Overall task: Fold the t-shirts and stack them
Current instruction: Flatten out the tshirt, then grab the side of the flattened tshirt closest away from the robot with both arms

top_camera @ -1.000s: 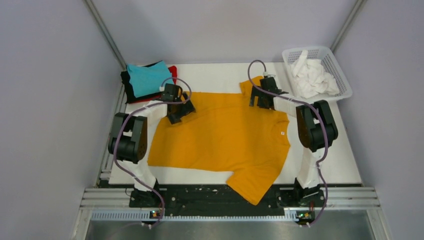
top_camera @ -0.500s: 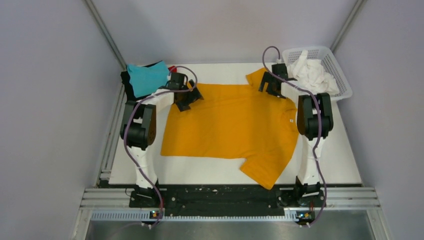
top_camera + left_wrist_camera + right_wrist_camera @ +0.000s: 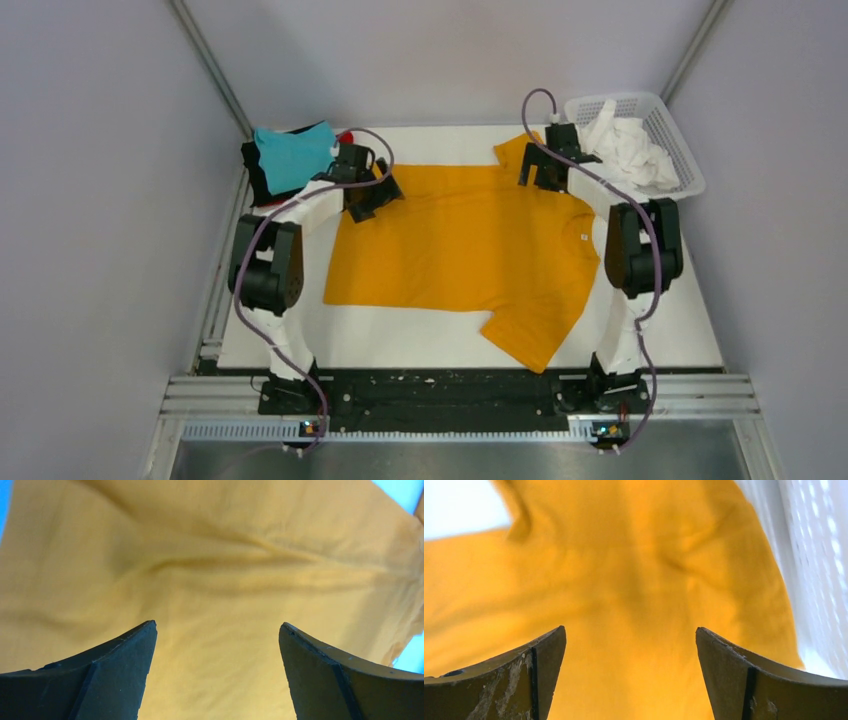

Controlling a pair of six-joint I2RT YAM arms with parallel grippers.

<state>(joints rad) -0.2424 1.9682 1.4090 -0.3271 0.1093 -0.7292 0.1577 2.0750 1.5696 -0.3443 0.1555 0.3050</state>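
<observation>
Both left fingers point(image 3: 115, 680) and right fingers point(image 3: 744, 680) wide apart, empty, over mustard t-shirt point(image 3: 470, 245); red shirt point(image 3: 346, 137) nearly hidden.

You see 1 plain mustard-orange t-shirt point(image 3: 470, 240), no print, on a white table point(image 3: 400, 345). Far left are 3 more plain colours: a teal shirt point(image 3: 290, 158), a black shirt point(image 3: 253, 178) and a sliver of a red shirt point(image 3: 346, 137). The basket point(image 3: 683, 150) is white lattice, its cloth point(image 3: 625, 150) white. Your arms point(image 3: 290, 340) are white with black joints and purple cables point(image 3: 245, 322). The left gripper point(image 3: 217, 624) and right gripper point(image 3: 630, 628) are dark, and the right is scuffed pale.
</observation>
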